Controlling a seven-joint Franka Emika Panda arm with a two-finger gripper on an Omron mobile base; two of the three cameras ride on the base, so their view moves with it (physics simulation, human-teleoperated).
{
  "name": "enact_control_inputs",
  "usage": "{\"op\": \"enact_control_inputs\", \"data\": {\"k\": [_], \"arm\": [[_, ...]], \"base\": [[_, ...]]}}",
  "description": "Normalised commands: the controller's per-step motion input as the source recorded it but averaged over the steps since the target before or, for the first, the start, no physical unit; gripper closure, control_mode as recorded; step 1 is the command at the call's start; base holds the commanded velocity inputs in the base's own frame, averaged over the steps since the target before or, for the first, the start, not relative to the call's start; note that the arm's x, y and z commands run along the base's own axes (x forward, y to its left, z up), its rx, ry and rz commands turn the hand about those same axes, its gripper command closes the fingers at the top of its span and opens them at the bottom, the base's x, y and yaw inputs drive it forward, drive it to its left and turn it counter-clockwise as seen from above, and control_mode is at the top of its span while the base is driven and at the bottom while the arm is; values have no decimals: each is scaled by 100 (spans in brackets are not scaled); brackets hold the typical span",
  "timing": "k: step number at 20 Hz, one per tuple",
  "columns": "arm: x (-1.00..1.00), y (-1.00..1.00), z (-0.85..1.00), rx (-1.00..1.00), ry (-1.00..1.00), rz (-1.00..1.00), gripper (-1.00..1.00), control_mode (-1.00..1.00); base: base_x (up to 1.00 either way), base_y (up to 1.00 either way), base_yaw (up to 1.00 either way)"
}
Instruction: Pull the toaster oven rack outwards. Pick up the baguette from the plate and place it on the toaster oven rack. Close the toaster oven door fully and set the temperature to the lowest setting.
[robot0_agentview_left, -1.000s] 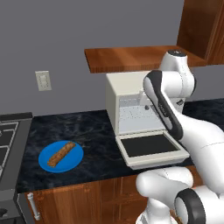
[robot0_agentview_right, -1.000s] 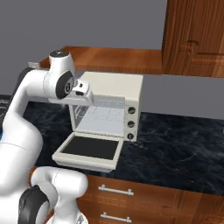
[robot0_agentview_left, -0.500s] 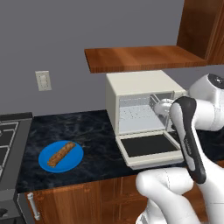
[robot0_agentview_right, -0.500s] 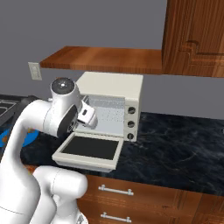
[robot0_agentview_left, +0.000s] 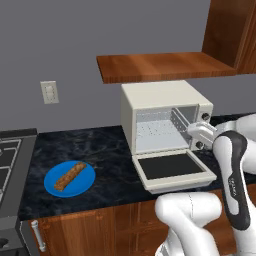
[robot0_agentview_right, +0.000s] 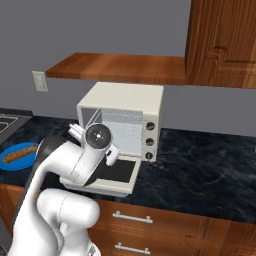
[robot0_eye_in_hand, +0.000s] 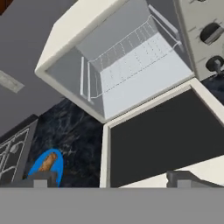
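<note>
Now the arm has swung back from the toaster oven (robot0_agentview_left: 165, 117), and its gripper (robot0_eye_in_hand: 111, 178) hangs wide apart, holding nothing, above the toaster oven door (robot0_agentview_left: 172, 167) lying flat open. Inside, the toaster oven rack (robot0_eye_in_hand: 131, 57) looks not pulled out yet. Far left, the baguette (robot0_agentview_left: 69, 175) waits on the plate (robot0_agentview_left: 52, 186).

We see the cream-framed dark-glass toaster oven door (robot0_agentview_left: 172, 170) lying flat, cavity mouth unblocked above it, thin grey wire rack (robot0_eye_in_hand: 131, 57) inside, wooden shelf (robot0_agentview_left: 165, 66) capping overhead room
</note>
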Motion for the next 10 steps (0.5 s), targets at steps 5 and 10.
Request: {"op": "enact_control_inputs", "data": {"k": [5,10], "arm": [[1,-16,-9,22,-6,0,-100,-100],[34,0,-1,7,-7,0,-100,-100]], "base": [[0,0,0],[0,0,0]]}}
